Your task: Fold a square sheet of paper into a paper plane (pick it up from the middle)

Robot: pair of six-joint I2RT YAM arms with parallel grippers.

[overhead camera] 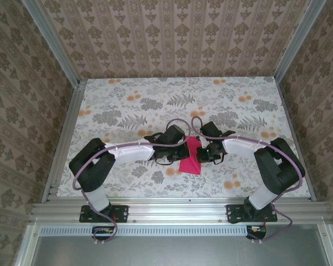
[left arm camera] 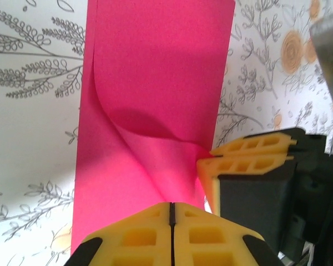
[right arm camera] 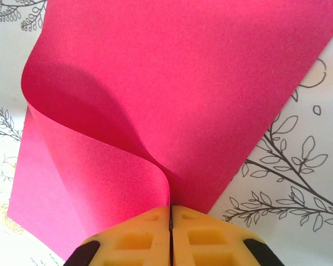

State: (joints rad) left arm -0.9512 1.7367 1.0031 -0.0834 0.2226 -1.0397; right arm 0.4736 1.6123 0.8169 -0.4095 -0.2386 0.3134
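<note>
square sheet of paper (overhead camera: 190,165) mid counter (overhead camera: 127,105), between both arms | right claw (right arm camera: 170,216) pinched shut on its curled-up flap | long axis runs straight out from left claw

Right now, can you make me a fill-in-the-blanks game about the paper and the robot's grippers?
The sheet of paper is ___ in colour.
The right gripper is ___ on the sheet.
The left gripper has ___ fingers.
Missing words: pink, shut, yellow.
</note>
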